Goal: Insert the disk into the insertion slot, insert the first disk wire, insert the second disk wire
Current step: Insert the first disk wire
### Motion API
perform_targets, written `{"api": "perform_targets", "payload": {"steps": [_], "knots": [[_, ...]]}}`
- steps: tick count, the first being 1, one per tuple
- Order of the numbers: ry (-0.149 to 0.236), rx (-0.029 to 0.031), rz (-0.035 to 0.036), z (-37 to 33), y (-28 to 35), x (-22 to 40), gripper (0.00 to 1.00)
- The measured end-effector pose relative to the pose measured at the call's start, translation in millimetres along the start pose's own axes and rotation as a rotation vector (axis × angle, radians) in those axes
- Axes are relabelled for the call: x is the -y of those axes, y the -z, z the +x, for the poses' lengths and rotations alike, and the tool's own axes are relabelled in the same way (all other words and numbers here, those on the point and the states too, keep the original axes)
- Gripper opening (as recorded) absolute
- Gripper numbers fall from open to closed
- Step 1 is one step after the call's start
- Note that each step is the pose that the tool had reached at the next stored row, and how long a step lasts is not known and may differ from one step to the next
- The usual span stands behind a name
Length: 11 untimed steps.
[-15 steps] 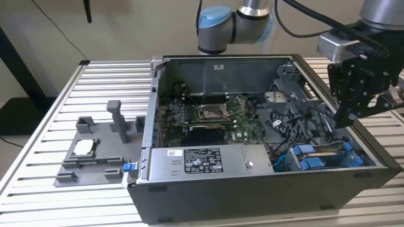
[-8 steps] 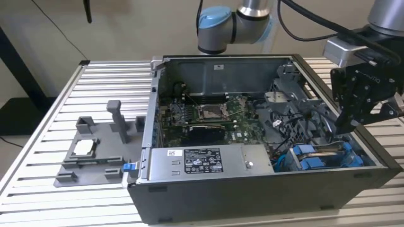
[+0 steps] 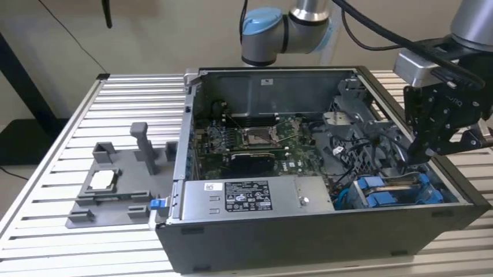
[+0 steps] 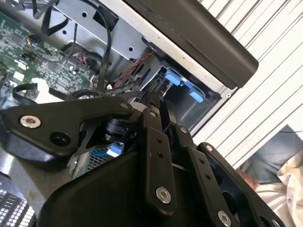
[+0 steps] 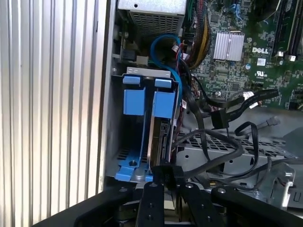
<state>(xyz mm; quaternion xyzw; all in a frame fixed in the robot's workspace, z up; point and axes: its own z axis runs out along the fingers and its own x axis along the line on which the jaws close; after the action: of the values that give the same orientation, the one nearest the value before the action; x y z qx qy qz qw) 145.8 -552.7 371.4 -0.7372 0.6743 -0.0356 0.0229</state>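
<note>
1. I am reading the gripper (image 5: 166, 180) as narrow in the first wrist view, its fingers pinching a black plug (image 5: 165, 171).
2. The plug is sitting at the near end of the disk (image 5: 160, 139), touching it as far as I can judge. I cannot tell whether it is fully home.
3. The disk is lying straight ahead of the fingertips, standing on edge. Its long axis is running away from me along the line of the fingers, so I am judging that any push goes along that axis.
4. The disk is sitting inside the slot (image 5: 115, 137), on the side nearer the board (image 5: 265, 75), with a blue rail (image 5: 133, 100) standing beside it.
5. Past the slot, a blue cable (image 5: 165, 36) is arcing toward the board.
6. In the exterior view the gripper is hanging inside the case (image 3: 308, 236) at the exterior view's right. The fixture (image 3: 108, 196) is lying well apart on the exterior view's left.
</note>
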Motion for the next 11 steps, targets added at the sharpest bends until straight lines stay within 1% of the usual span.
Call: {"api": "perform_targets", "payload": {"steps": [1,2,4,8,11], "knots": [[-0.001,0.0104,0.0009,0.5,-0.1,-0.1,0.19],[-0.003,0.0157,0.0014,1.6,-0.3,-0.3,0.19],[-0.003,0.0171,0.0,4.7,-0.6,-0.6,0.19],[-0.004,0.0173,-0.0003,4.9,-1.0,-0.7,0.19],[-0.004,0.017,-0.0004,4.9,-5.3,-1.0,0.19]]}}
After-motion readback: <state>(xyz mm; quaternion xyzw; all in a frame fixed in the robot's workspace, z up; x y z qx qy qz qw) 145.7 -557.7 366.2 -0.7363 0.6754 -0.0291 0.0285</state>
